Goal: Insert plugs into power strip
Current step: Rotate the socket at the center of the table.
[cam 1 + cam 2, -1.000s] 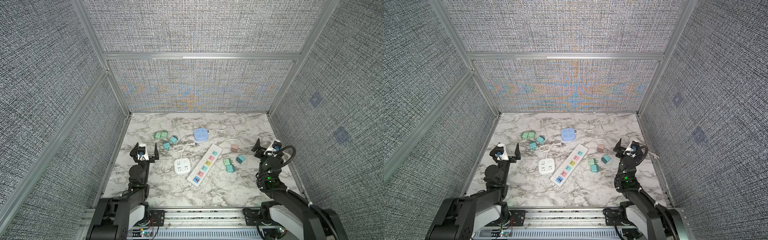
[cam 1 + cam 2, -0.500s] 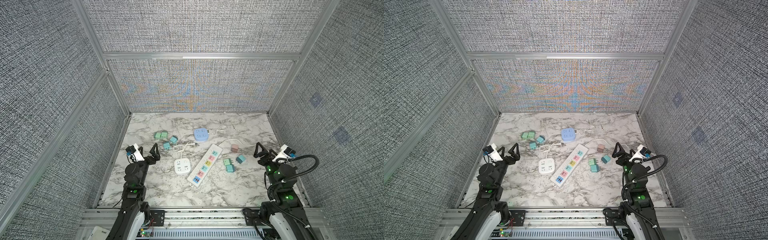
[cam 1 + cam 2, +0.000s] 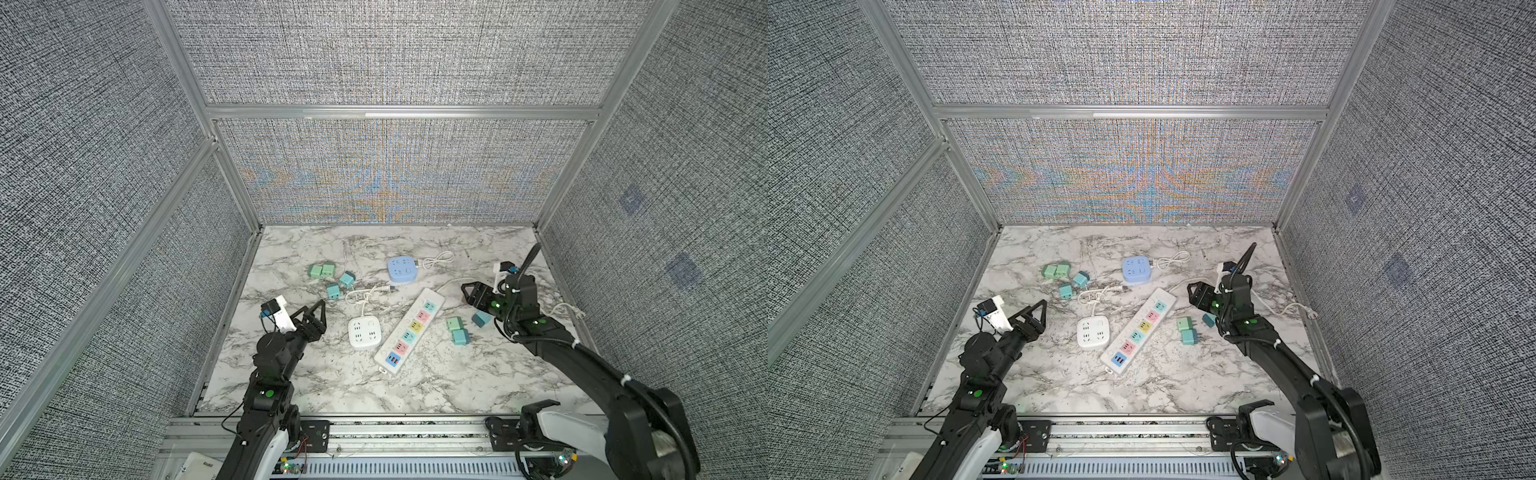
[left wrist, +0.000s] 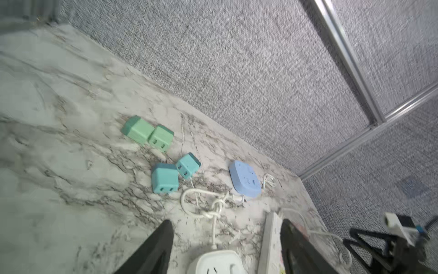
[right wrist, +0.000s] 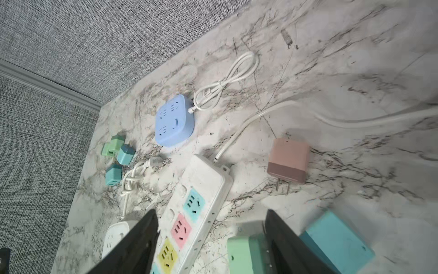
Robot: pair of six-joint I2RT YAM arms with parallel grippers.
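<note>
Teal plugs (image 4: pixel 164 178), pink plug (image 5: pixel 288 160), white power strip (image 3: pixel 409 330), marbled table (image 3: pixel 415 386)

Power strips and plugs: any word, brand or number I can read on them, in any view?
No text is readable anywhere.
Long power strip: coloured sockets, no legible print.
Blue square strip: socket slots only.
Pink plug: no legible marking.
Green and teal plugs: plain faces.

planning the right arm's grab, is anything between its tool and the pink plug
Nothing visible. In the right wrist view the pink plug lies on bare marble just ahead of the open right tool. The strip and its cord lie off to the side.
</note>
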